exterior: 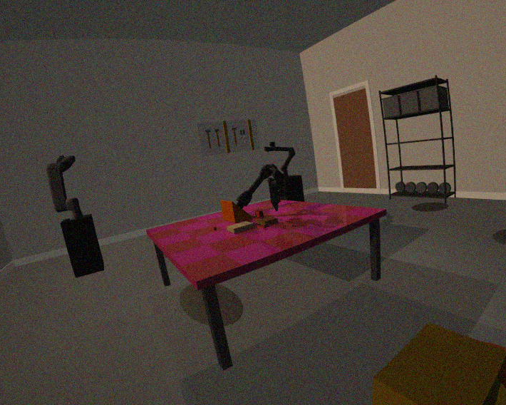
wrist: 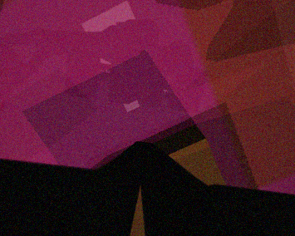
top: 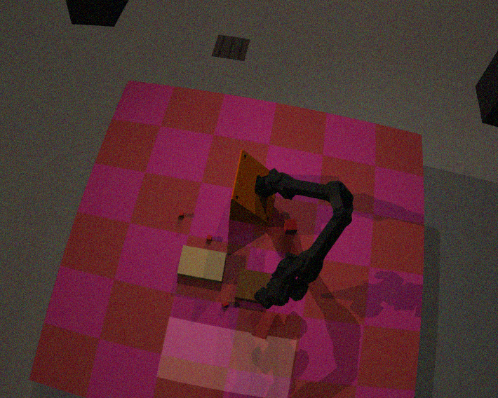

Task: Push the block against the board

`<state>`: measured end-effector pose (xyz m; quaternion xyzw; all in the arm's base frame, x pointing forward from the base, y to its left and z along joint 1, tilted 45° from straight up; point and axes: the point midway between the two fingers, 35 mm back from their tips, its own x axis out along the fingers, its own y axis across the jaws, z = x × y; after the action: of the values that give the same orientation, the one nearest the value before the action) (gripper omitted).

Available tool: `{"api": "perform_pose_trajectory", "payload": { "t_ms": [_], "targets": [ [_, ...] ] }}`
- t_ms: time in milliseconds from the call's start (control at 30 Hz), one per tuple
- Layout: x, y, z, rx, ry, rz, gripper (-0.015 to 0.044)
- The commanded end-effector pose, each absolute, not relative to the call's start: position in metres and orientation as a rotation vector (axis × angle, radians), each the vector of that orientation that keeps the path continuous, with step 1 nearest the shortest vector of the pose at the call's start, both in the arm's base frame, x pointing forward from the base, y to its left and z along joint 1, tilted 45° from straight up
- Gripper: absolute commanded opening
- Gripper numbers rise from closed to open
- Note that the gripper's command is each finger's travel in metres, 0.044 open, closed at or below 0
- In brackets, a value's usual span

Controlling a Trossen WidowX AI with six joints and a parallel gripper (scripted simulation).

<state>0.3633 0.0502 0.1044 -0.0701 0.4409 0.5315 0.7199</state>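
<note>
The board [top: 201, 263] [exterior: 241, 227] is a cream oblong lying flat on the table. The square block [top: 248, 283] [exterior: 266, 221] [wrist: 202, 164] is olive-brown and lies flat to its right in the top view, in shadow. A narrow gap separates them there. The block's front edge sits slightly lower than the board's in that view. My gripper [top: 260, 298] [exterior: 276, 208] [wrist: 143, 150] is shut and empty. It covers the block's lower right part in the top view and looks raised above the table in the exterior view. In the wrist view the fingers hide most of the block.
Small red cubes [top: 181, 216] [top: 208, 238] [top: 225, 304] lie near the board. A larger red block [top: 290, 225] lies right of the orange wedge [top: 246, 181] [exterior: 230, 212] at the arm's base. A pale rectangular patch [top: 198, 346] lies below the board in the top view.
</note>
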Motion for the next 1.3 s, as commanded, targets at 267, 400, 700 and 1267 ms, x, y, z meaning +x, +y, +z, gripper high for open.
{"api": "perform_pose_trajectory", "payload": {
  "t_ms": [267,400,700,1267],
  "targets": [
    [0.394,0.028,0.081,0.172,1.210,0.952,0.0000],
    [0.402,0.021,0.073,0.279,1.278,0.871,0.0000],
    [0.421,0.003,0.054,0.516,1.414,0.677,0.0000],
    [0.429,0.035,0.007,0.608,1.457,0.602,0.0000]
  ]
}}
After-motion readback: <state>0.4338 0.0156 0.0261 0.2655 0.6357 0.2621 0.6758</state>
